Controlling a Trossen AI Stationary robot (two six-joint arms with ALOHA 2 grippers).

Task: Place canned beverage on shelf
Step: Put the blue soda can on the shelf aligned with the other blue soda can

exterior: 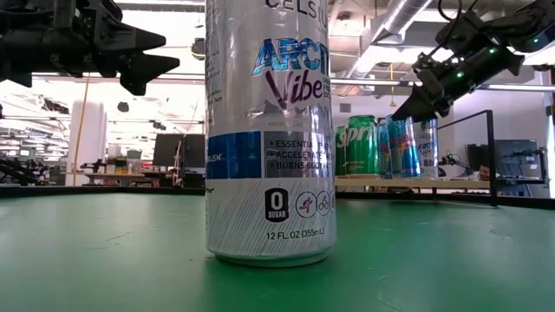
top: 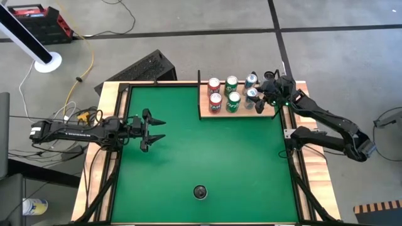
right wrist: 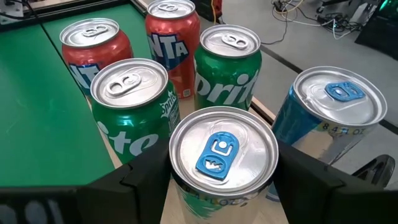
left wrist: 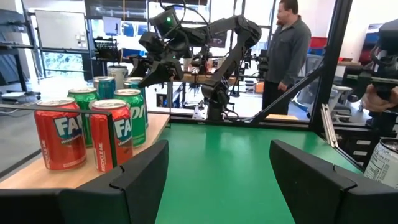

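Note:
The shelf stands at the table's far right and carries two red cans, two green cans and two silver-blue cans. My right gripper is open at the shelf's right end. Its fingers stand on either side of the top of the nearer silver-blue can, which stands upright on the shelf. The other silver-blue can stands beside it. A tall silver can stands upright on the green table near the front edge, and it fills the low view. My left gripper is open and empty above the table's left part. My right gripper has one finger on each side of the silver-blue can's top rim. It comes slanting down from the table's right side. I cannot tell whether the fingers touch the can, which stands with its base on the shelf.
The shelf has a black upright post at its far left corner. The green table lies open between the shelf and the tall silver can. A person stands beyond the table in the left wrist view.

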